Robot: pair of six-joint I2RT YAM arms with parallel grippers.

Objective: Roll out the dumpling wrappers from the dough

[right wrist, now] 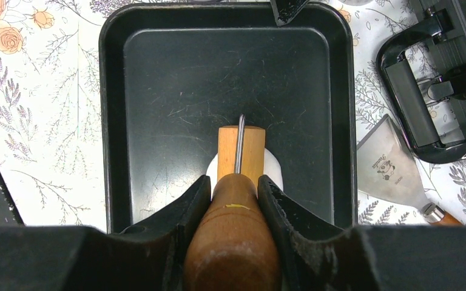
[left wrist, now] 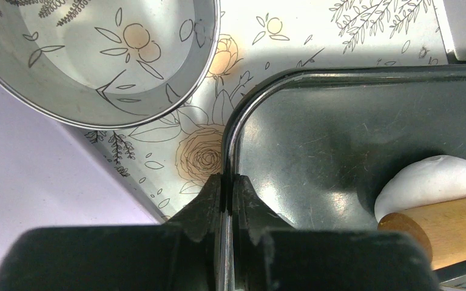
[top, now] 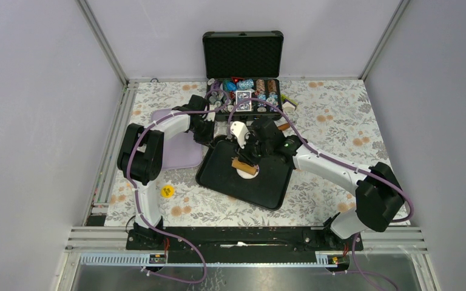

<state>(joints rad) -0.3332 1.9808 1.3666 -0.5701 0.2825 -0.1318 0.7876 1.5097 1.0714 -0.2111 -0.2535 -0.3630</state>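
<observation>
A round pat of white dough (right wrist: 273, 173) lies on the black tray (right wrist: 158, 91), also seen as dough (left wrist: 428, 182) at the right of the left wrist view. A wooden roller (right wrist: 241, 145) rests on top of it. My right gripper (right wrist: 233, 179) is shut on the roller's brown handle (right wrist: 233, 242), above the tray's middle (top: 249, 151). My left gripper (left wrist: 227, 177) is shut on the tray's rim (left wrist: 233, 130) at its far left corner (top: 209, 136). No dumpling wrappers are in view.
A steel ring cutter (left wrist: 97, 60) stands on the floral cloth just beyond the tray corner, beside a lilac board (top: 176, 151). An open black case of chips (top: 243, 91) sits behind. A metal scraper (right wrist: 394, 163) lies behind the tray. A small yellow disc (top: 167, 191) lies front left.
</observation>
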